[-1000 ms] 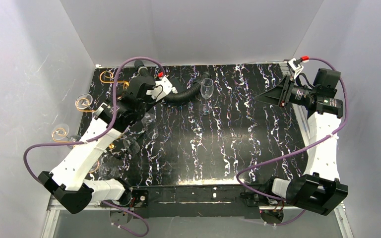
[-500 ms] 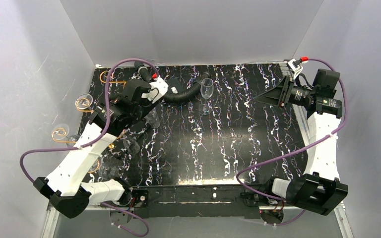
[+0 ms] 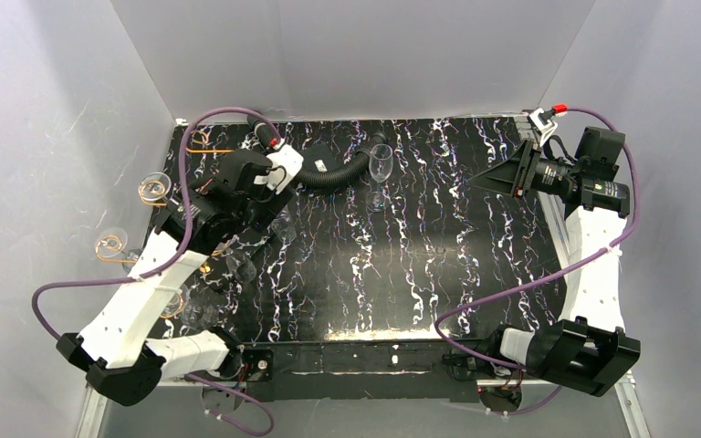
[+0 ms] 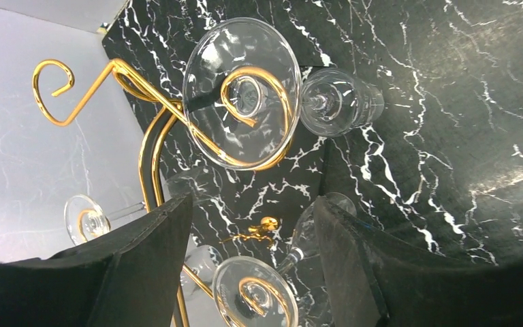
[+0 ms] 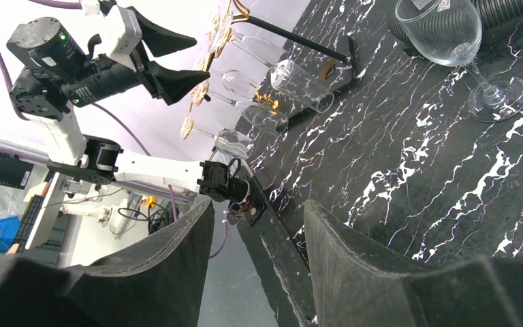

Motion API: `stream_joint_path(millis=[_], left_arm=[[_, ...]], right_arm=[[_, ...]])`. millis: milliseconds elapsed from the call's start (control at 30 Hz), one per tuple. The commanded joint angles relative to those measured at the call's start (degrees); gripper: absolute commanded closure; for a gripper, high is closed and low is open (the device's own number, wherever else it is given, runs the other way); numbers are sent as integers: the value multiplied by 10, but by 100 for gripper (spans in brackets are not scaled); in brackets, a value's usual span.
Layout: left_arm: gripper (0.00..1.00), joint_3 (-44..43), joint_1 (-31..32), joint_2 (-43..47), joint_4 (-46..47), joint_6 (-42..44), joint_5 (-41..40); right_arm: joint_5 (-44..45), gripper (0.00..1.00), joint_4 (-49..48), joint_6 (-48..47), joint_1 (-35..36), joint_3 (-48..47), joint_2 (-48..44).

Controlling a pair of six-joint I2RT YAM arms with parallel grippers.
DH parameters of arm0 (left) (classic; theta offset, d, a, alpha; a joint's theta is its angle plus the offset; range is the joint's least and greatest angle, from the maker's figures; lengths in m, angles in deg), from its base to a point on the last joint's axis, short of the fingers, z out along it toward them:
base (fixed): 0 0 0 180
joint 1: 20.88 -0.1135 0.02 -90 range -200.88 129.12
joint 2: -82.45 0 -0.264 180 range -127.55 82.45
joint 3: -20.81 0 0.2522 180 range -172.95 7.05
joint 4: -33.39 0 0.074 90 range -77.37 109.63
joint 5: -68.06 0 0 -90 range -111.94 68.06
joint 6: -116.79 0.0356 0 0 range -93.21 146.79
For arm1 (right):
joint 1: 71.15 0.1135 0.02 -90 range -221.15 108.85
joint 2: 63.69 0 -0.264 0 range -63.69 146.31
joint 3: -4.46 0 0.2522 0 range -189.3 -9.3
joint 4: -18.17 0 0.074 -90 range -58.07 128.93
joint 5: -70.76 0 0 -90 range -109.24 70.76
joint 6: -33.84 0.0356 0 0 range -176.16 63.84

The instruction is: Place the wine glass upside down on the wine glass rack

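Observation:
A clear wine glass (image 3: 381, 169) stands upright on the black marble table near the back, also in the right wrist view (image 5: 442, 34). The gold wire rack (image 3: 203, 142) stands at the table's left edge; its spiral scrolls (image 4: 245, 102) hold several glasses hanging upside down. My left gripper (image 3: 260, 203) hovers above the rack, open and empty (image 4: 252, 201); it also shows in the right wrist view (image 5: 187, 61). My right gripper (image 3: 479, 178) is open and empty (image 5: 259, 204), raised at the right, well apart from the upright glass.
A black corrugated hose (image 3: 338, 173) lies just left of the upright glass. White walls close in the table on the left, back and right. The table's near edge (image 5: 279, 231) shows below my right fingers.
My left arm has drawn a little to the left and nearer, its open gripper staying over the rack. The right arm and the upright glass have not moved.

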Motion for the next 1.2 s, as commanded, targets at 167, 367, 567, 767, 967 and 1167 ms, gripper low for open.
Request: stream_joint_path(millis=[167, 367, 567, 767, 967, 1167], left_arm=[[23, -87, -2, 41, -93, -132, 77], [13, -136, -2, 42, -132, -239, 136], [2, -137, -2, 57, -107, -319, 176], [2, -136, -2, 78, -85, -346, 176], [2, -120, -2, 97, -93, -354, 164], [2, -113, -2, 116, -95, -374, 155]], right_arm=[[21, 40, 49, -71, 9, -35, 11], [89, 38, 143, -180, 60, -124, 51], [202, 36, 224, -273, 144, -229, 108], [343, 29, 209, -285, 231, -282, 156], [485, 27, 146, -194, 276, -357, 217], [580, 26, 105, -88, 316, -395, 255]])
